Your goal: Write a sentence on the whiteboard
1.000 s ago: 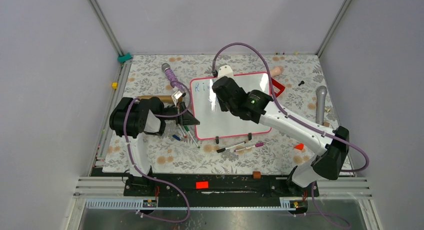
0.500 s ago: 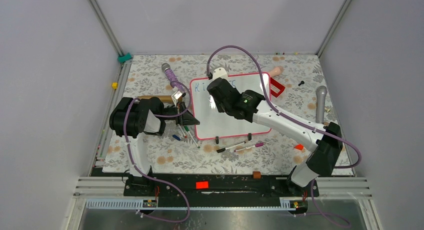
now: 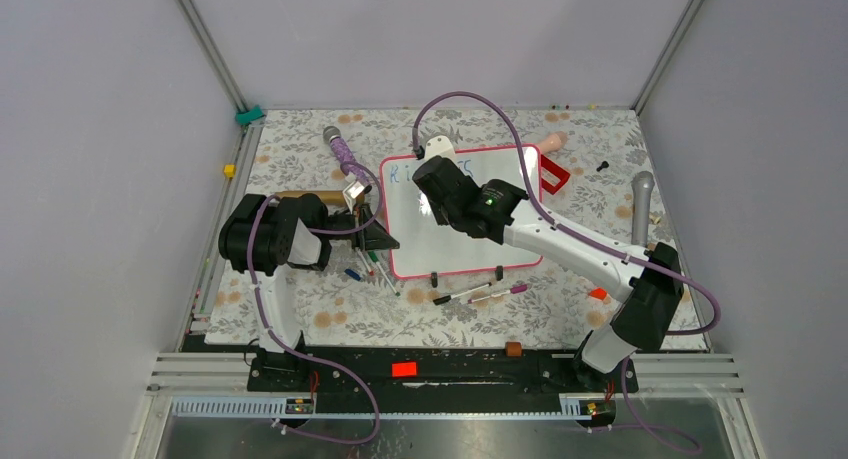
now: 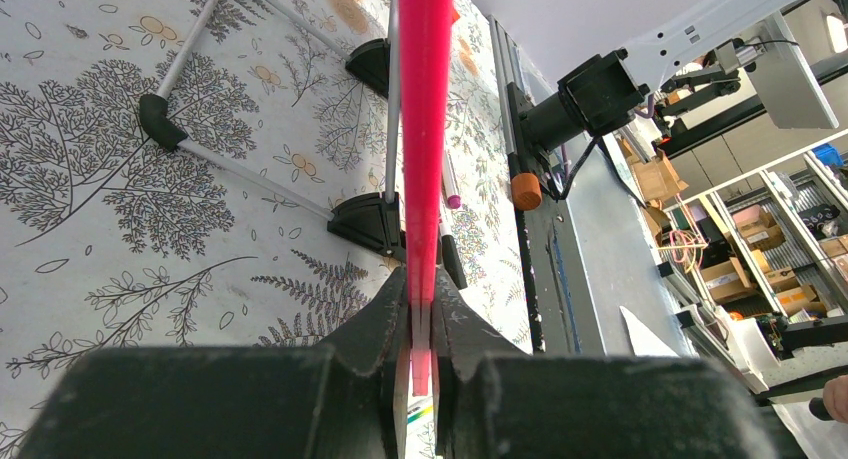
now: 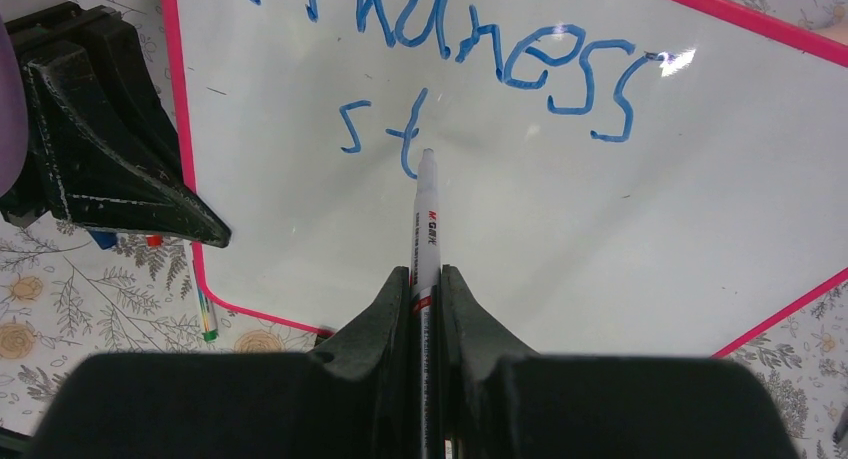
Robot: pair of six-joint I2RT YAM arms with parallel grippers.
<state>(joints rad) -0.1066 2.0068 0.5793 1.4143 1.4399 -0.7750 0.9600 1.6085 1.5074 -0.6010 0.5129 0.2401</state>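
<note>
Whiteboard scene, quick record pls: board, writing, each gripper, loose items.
board: whiteboard, pink rim
writing: blue writing, top line ends "ndness", second line reads "st"
right arm: right gripper shut on white marker, tip at the "t"
left arm: left gripper shut on the whiteboard's left rim
loose: two markers by the near edge; microphone at back left
</note>
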